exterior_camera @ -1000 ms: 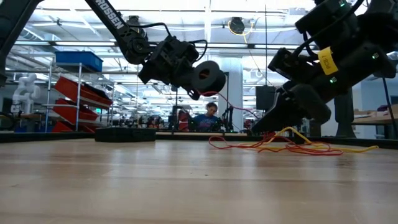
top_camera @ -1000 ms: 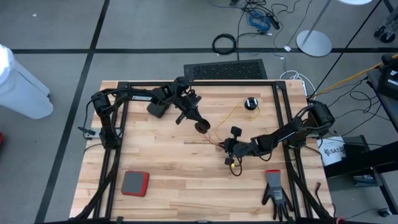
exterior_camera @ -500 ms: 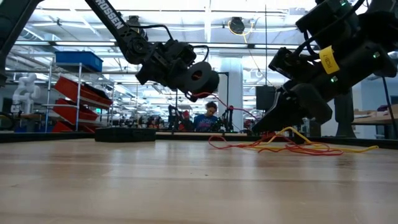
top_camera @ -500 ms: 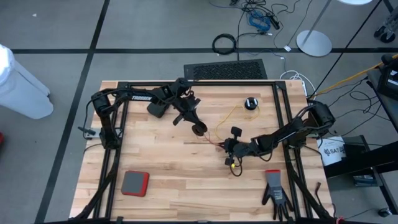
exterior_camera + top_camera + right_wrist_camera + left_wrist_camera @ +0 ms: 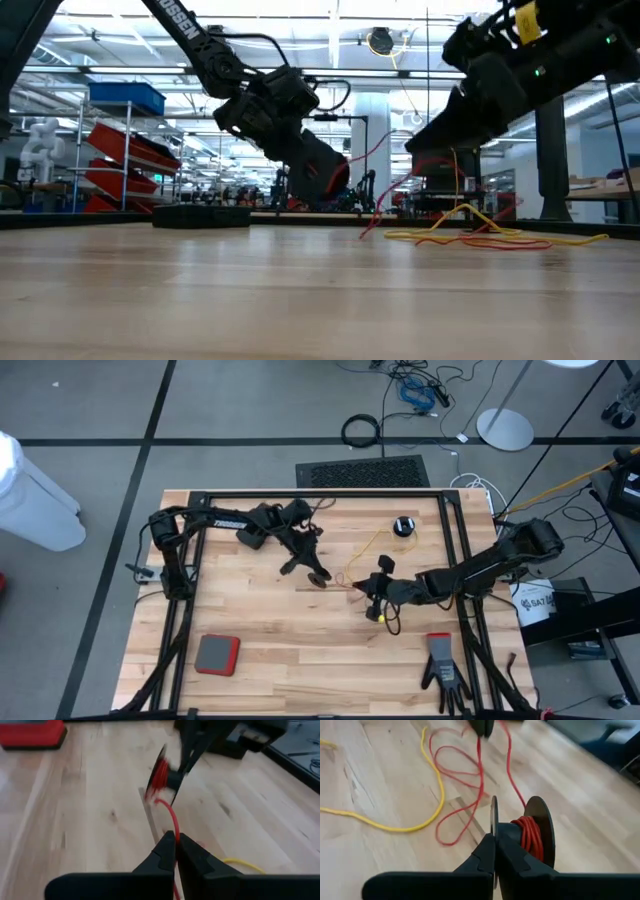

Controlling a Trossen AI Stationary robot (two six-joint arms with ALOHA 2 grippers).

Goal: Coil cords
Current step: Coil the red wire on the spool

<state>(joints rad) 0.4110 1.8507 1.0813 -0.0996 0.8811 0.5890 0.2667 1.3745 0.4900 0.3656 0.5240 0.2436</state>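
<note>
My left gripper [image 5: 318,574] hangs over the table's middle, shut on a small black reel [image 5: 540,827] wound with reddish-orange cord [image 5: 527,834]. To its right, my right gripper [image 5: 373,596] is shut on that same cord [image 5: 172,820], a short way from the reel [image 5: 161,772]. The rest of the red cord lies in loose loops on the wood [image 5: 460,795], tangled with the yellow cord [image 5: 480,236]. The yellow cord [image 5: 372,544] runs to a second black reel [image 5: 403,526], which lies flat near the far right. My left gripper pinches the edge of one thin flange of the reel [image 5: 493,817] between its two fingers, slanting down from the table's far left. The reel is lifted clear of the table and stands on edge. My right gripper pinches the red cord [image 5: 174,831] between its two fingers, coming from the table's right and slanting down. The cord curves from the fingers to the reel and hangs below them to the table [image 5: 372,225].
A red-and-grey pad [image 5: 217,654] lies near the front left and a black glove [image 5: 443,672] near the front right. Black frame rails [image 5: 452,550] run along the table's sides and far edge.
My right gripper has risen, drawing the red cord up off the pile on the table. My left gripper has sunk a little toward the near edge and rolled, turning the reel with it.
</note>
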